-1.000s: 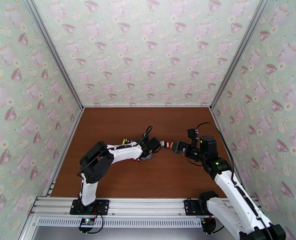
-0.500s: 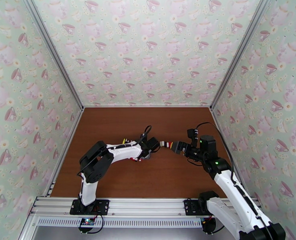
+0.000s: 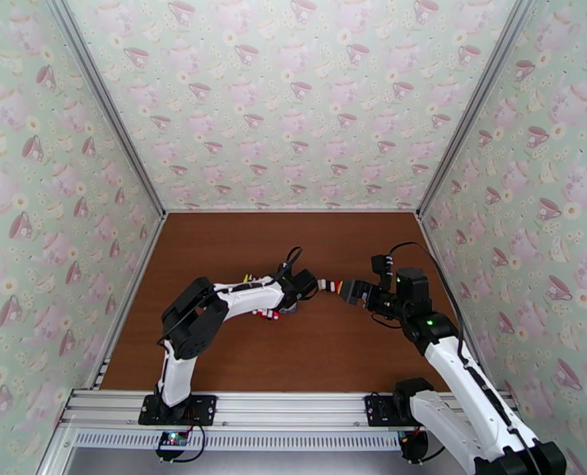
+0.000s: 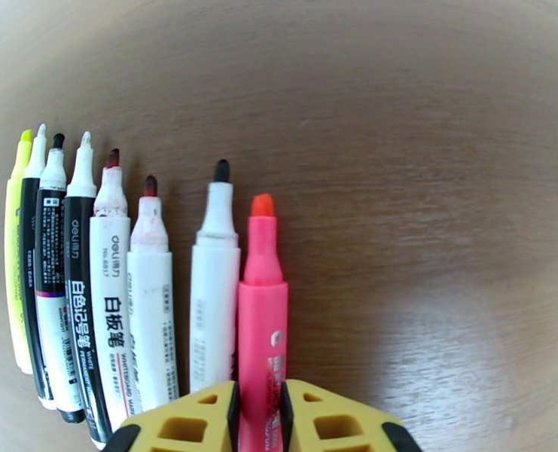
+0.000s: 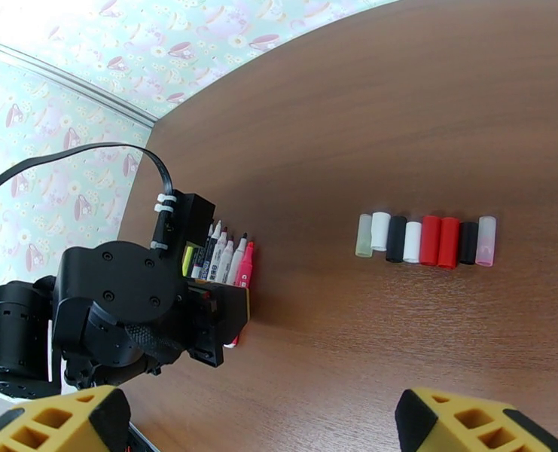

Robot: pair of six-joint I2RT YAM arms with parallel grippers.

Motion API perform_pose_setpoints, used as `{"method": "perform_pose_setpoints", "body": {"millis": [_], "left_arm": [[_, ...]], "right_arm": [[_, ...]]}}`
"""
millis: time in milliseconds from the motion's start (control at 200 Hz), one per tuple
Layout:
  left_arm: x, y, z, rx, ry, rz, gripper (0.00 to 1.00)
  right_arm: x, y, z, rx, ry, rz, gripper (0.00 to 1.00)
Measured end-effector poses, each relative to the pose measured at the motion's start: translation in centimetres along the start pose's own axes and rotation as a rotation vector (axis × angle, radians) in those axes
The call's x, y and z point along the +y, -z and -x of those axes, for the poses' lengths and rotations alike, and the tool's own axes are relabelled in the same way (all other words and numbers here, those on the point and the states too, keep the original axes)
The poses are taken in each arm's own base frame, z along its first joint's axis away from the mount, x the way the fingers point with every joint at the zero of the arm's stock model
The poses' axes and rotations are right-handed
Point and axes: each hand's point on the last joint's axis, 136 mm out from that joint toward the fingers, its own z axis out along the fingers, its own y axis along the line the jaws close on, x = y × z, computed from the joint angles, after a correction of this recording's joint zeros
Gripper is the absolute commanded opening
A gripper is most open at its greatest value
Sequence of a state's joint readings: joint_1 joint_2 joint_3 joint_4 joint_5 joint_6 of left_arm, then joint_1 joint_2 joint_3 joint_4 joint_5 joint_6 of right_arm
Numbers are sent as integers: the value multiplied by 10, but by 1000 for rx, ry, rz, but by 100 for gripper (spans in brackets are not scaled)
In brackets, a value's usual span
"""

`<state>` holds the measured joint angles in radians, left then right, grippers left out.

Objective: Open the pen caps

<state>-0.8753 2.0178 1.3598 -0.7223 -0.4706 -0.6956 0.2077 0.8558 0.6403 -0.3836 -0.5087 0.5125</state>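
Brown wood-grain surface [image 5: 429, 107], enclosed by teacup-pattern walls [image 3: 293, 96]. Positions are given rel. to the cap row.

Item 1: pen caps [image 5: 425, 240], qty 8. All are found off the pens and laid side by side, touching, in one straight row on the surface. Order as seen in the R wrist view, left to right: pale yellowish, white, black, white, red, red, black, pale pink.

Item 2: pens [image 4: 128, 295], qty 8. All are uncapped w/ tips exposed, and are laid in a slightly fanned row on the surface. The group is set well apart from the cap row, on the L arm's side of it. A yellow barrel is placed at the end farthest from the cap row, followed by dark and white barrels. The pink pen [image 4: 262, 310] is placed at the end nearest the cap row.

Item 3: L hand [image 4: 260, 416]. Its yellow fingers [image 4: 181, 427] are seen pressed against both sides of the pink pen's barrel, near the rear end, so the pen is gripped. Whether the pen is lifted off the surface cannot be told.

Item 4: R hand [image 5: 267, 423]. Its fingers [image 5: 474, 419] are spread wide and it is empty. In the top view it is located just beside the cap row, on the side opposite the pens.
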Motion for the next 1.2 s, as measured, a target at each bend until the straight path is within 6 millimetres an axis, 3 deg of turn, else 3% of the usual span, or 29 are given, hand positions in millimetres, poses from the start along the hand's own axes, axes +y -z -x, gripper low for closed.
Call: {"method": "perform_pose_setpoints", "body": {"millis": [561,811,982,1202], "left_arm": [[7,-1,7,-9,-4,20,18],[8,0,8,-10,-4,14,25],[8,19,20,-42,29,-40,29],[15,62,39,-132,98,-180,41]], "right_arm": [[-1,-1,0,3,-2,-1,100],[-2,-2,-1,7,-4,-3,100],[-2,-4,-1,16,-8,-4,100],[13,1,9,8,19,39,100]]}}
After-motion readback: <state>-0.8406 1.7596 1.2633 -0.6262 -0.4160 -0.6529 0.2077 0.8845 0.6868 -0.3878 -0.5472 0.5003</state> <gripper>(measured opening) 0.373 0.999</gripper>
